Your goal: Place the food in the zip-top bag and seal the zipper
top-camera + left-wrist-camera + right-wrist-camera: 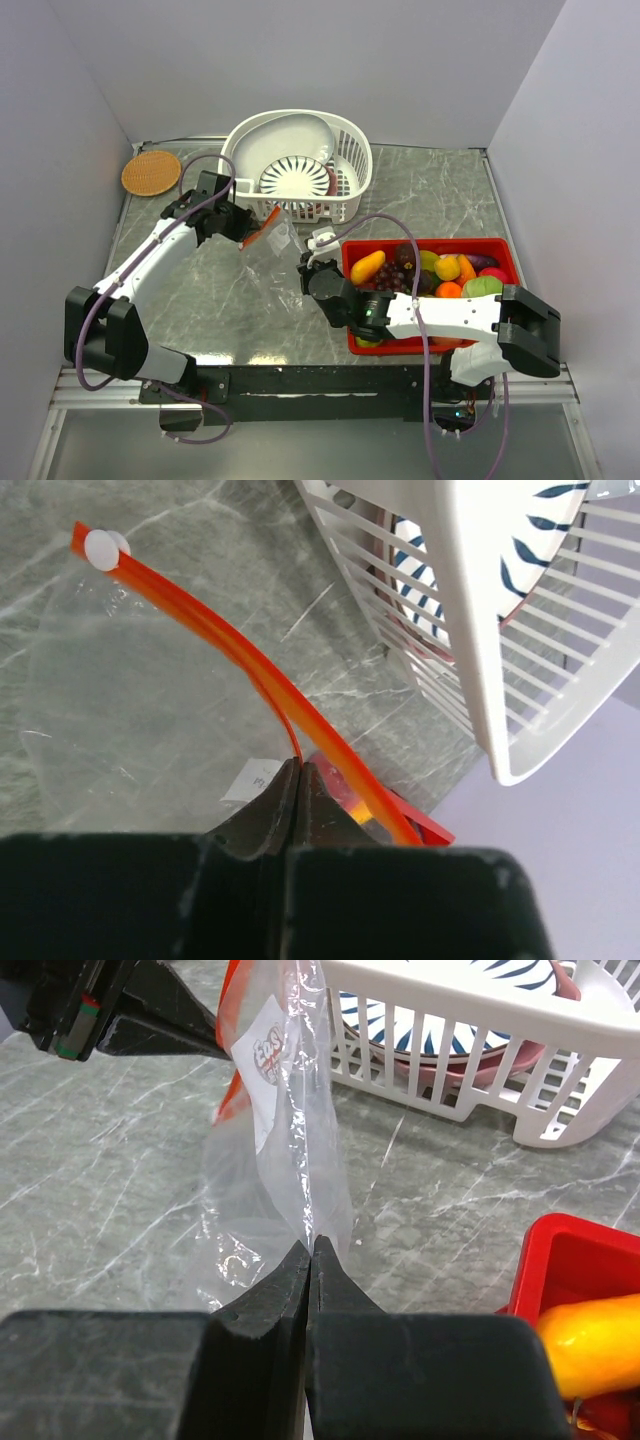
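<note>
The clear zip-top bag [278,252] hangs stretched between my two grippers over the marble table. My left gripper [246,230] [298,766] is shut on one lip of the orange-red zipper [240,655]. The zipper's other lip curves past to the right, so the mouth gapes, and a white slider [100,548] sits at its far end. My right gripper [303,262] [312,1246] is shut on the bag's [290,1120] clear plastic at its other end. The food [395,273] lies piled in the red tray [500,246], and a yellow-orange fruit [590,1345] shows in the right wrist view.
A white slotted basket [350,190] [480,630] [500,1050] with dishes stands at the back, close behind the left gripper. An orange woven coaster [151,172] lies at the back left. The red tray's corner [560,1260] is just right of the right gripper.
</note>
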`<act>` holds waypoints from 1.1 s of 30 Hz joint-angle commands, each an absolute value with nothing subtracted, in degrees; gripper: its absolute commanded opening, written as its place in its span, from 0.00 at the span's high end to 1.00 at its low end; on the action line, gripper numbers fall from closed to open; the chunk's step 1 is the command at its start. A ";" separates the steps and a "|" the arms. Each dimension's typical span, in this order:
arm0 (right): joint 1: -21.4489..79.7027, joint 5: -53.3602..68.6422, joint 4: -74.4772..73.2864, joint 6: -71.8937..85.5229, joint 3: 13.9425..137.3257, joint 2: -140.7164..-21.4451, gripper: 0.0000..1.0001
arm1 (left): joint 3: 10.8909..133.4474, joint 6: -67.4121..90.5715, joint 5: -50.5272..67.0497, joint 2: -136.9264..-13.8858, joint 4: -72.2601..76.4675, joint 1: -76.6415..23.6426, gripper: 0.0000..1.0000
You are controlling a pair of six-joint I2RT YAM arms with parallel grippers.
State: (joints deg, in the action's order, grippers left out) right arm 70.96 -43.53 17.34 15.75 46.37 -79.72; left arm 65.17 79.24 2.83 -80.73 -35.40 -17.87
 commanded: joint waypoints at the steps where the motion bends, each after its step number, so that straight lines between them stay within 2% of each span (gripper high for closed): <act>1: 71.54 -44.74 19.08 16.26 46.49 -77.70 1.00 | 67.15 76.83 3.61 -79.89 -32.52 -18.11 0.99; 2: 71.54 -44.65 18.72 16.43 46.49 -77.26 0.98 | 66.89 76.03 3.43 -79.72 -32.35 -18.11 0.99; 5: 71.54 -44.04 17.14 16.87 46.67 -75.15 0.75 | 65.40 72.17 2.37 -77.70 -30.86 -18.11 0.99; 6: 71.54 -43.86 16.44 17.05 46.84 -74.02 0.60 | 64.69 71.11 2.29 -76.91 -29.98 -18.11 0.99; 7: 71.54 -43.77 14.78 17.31 47.37 -73.48 0.53 | 64.08 68.06 2.89 -75.08 -27.71 -18.11 0.99; 9: 71.46 -43.25 9.97 19.07 48.77 -71.56 0.40 | 62.41 64.00 3.16 -73.05 -25.67 -18.19 0.99; 11: 71.37 -42.72 6.96 20.91 50.53 -69.88 0.31 | 61.62 57.07 3.25 -69.80 -23.91 -18.63 0.99; 16: 69.26 -38.86 -4.03 26.10 53.61 -63.12 0.25 | 63.54 41.52 0.18 -65.66 -28.29 -22.93 0.99; 21: 62.25 -28.93 -7.12 31.28 54.49 -57.49 0.23 | 64.07 35.60 -7.10 -63.64 -32.25 -31.01 0.99; 25: 57.76 -19.36 -8.61 33.66 57.38 -60.63 0.23 | 64.77 33.41 -11.59 -62.67 -34.54 -36.38 0.99; 33: 57.22 -12.31 -9.14 36.83 63.19 -71.27 0.25 | 68.20 31.38 -16.08 -61.52 -37.70 -43.06 0.99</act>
State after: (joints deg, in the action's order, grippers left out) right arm 57.69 -17.65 -7.92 34.35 59.22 -68.36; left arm 63.92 34.46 -11.73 -63.75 -36.49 -41.52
